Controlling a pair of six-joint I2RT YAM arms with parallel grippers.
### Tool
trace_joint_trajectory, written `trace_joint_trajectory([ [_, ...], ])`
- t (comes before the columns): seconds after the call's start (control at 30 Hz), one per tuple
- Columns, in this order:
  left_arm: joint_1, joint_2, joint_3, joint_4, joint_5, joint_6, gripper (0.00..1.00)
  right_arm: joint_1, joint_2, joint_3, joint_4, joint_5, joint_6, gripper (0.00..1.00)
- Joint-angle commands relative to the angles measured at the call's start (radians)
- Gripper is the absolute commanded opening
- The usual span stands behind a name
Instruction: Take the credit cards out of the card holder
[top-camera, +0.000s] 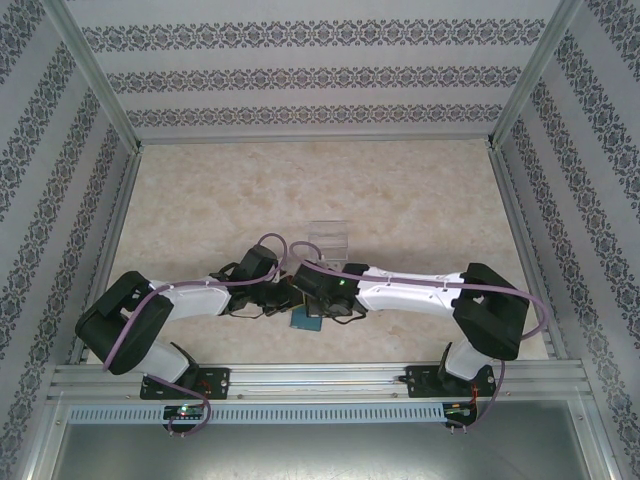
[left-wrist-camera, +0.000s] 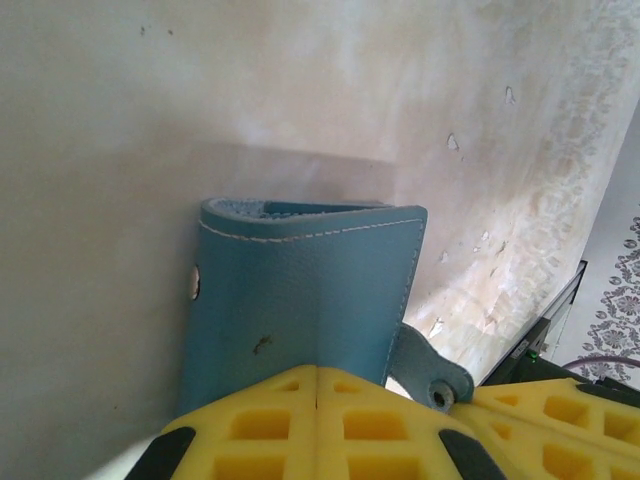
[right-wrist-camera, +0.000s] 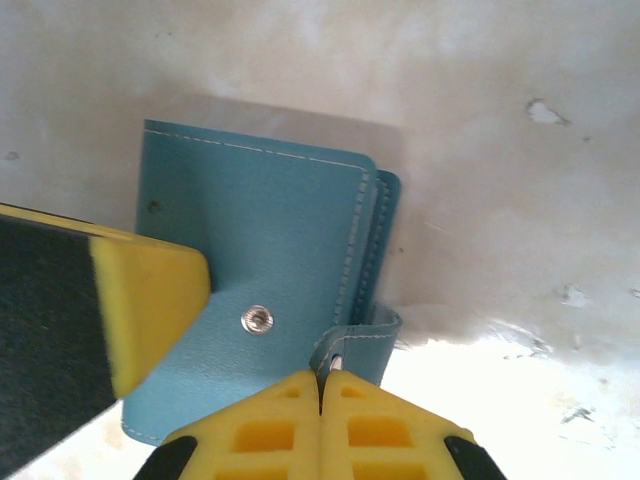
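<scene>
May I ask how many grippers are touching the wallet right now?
2. The left gripper rests on the face of the wallet; the right gripper pinches its strap.

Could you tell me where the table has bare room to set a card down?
The far table beyond the clear box is bare, as are both side strips. It is crowded at the near middle, where the left gripper and right gripper meet at the card holder.

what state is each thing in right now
card holder, folded closed, unsnapped
snap strap, undone and lifted
right fingers, shut on the snap strap
left fingers, shut, over the card holder's cover
clear box, too small to tell
</scene>
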Motion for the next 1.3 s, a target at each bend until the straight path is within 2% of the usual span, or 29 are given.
trace_joint_trajectory([
  [0.0,-0.013,0.006,-0.019,-0.038,-0.029,0.004,0.00,-0.015,-0.043,-0.024,-0.074,0.050,0.024,0.07],
  [0.13,-0.013,-0.017,-0.001,-0.086,-0.036,0.016,0.00,-0.026,-0.067,-0.053,-0.091,0.060,0.035,0.27],
  [0.33,-0.014,-0.052,0.031,-0.166,-0.058,0.038,0.00,-0.048,-0.089,-0.092,-0.049,0.044,0.033,0.31],
  [0.43,-0.016,-0.064,0.050,-0.198,-0.064,0.042,0.06,-0.060,-0.099,-0.120,0.001,0.023,0.028,0.30],
  [0.57,-0.034,-0.078,0.097,-0.285,-0.106,0.065,0.15,-0.076,-0.108,-0.154,0.047,0.001,0.028,0.22],
  [0.67,-0.062,-0.083,0.157,-0.387,-0.167,0.099,0.27,-0.083,-0.121,-0.190,0.092,-0.011,0.030,0.14],
  [0.77,-0.091,-0.069,0.217,-0.473,-0.220,0.123,0.39,-0.095,-0.135,-0.235,0.149,-0.033,0.038,0.10],
  [0.93,-0.153,-0.038,0.305,-0.587,-0.337,0.143,0.56,-0.123,-0.163,-0.319,0.260,-0.079,0.052,0.08],
  [1.13,-0.238,0.040,0.423,-0.788,-0.540,0.152,0.66,-0.142,-0.193,-0.392,0.354,-0.119,0.063,0.07],
  [1.27,-0.281,0.102,0.486,-0.856,-0.595,0.146,0.72,-0.152,-0.203,-0.430,0.389,-0.131,0.062,0.07],
])
